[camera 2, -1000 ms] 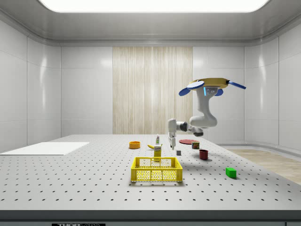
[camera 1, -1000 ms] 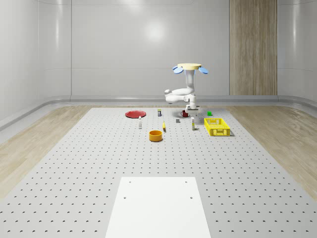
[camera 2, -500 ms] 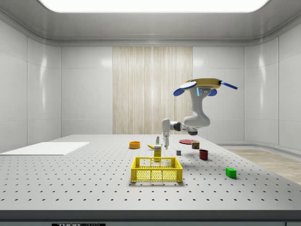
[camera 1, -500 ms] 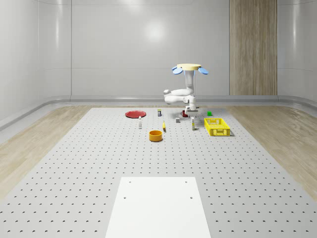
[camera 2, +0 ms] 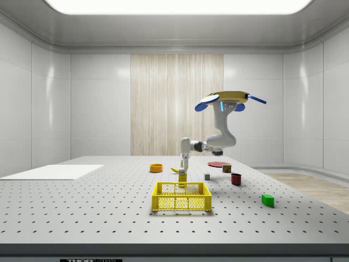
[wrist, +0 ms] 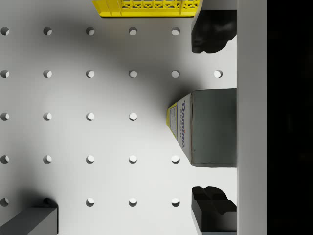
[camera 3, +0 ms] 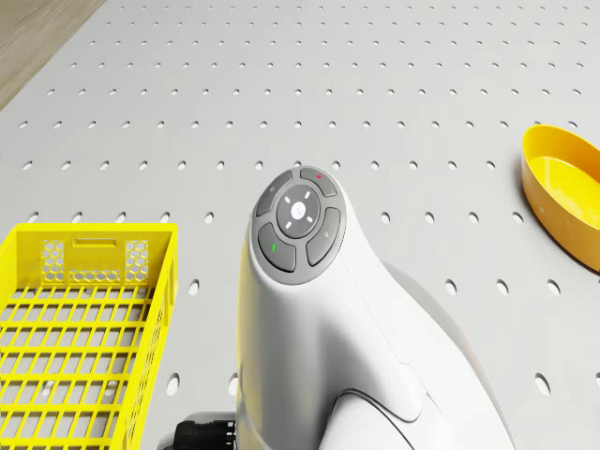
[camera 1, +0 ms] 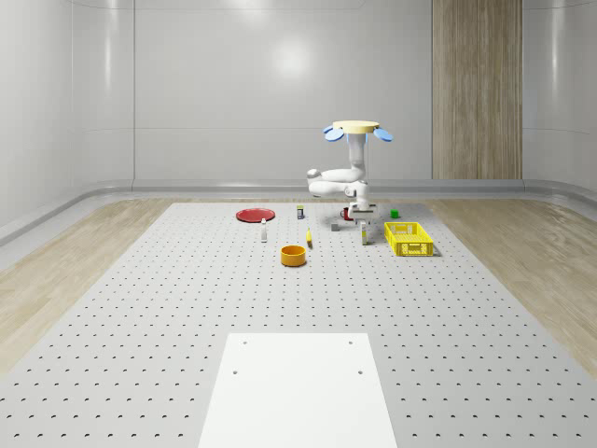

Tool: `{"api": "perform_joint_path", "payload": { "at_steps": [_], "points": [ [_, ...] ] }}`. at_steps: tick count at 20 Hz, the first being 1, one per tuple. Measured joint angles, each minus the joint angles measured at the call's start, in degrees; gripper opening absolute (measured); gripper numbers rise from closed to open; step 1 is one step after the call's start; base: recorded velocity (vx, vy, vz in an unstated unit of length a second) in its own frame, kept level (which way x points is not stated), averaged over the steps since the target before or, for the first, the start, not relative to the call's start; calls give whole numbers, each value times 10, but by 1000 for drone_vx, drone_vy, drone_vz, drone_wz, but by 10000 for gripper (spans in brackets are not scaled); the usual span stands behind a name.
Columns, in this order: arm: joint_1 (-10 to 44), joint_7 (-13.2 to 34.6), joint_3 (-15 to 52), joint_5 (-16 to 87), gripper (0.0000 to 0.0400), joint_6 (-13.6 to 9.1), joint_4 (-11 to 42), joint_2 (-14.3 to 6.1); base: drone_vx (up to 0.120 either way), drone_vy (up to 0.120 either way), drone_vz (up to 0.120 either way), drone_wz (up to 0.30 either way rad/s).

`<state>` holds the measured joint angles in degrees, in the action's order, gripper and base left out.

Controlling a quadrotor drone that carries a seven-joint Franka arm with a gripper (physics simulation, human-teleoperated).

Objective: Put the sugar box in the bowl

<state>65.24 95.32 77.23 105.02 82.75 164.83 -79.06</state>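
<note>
Now drone (camera 2: 228, 99) hovers beside the yellow crate (camera 2: 181, 196); gripper (wrist: 213, 117) directly above the sugar box (wrist: 205, 127), fingers (wrist: 210, 32) spread apart, not touching it.

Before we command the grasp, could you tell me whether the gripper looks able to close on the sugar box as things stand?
Probably yes: the gripper hangs open directly above the upright sugar box, a finger on each side, nothing between.
</note>
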Motion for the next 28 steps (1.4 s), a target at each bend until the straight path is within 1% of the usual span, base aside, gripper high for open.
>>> {"api": "perform_joint_path", "payload": {
  "at_steps": [1,4,6,12,17,18,19,20,21,23,24,27,28],
  "points": [
    [0,0,0,-1,400,2,0,-2,120,-120,0,0],
    [2,1,1,-3,400,6,0,-7,27,0,0,0],
    [2,2,2,-4,400,9,0,-10,100,0,0,0],
    [4,3,-8,3,400,22,-3,-20,0,0,0,0],
    [15,13,-13,7,400,29,-4,-25,0,0,0,0],
    [17,14,-14,7,376,30,-4,-26,0,0,0,0],
    [18,15,-14,7,315,31,-4,-27,0,0,0,0],
    [19,16,-14,7,268,32,-4,-29,0,0,0,0],
    [19,17,-14,7,231,33,-5,-30,0,0,0,0],
    [21,18,-15,6,179,36,-5,-32,0,0,0,0],
    [21,19,-14,6,165,36,-5,-33,0,0,0,0],
    [23,23,-14,7,164,38,-5,-35,0,0,0,0],
    [28,37,-13,6,164,39,-4,-38,0,0,0,0]
  ]
}}
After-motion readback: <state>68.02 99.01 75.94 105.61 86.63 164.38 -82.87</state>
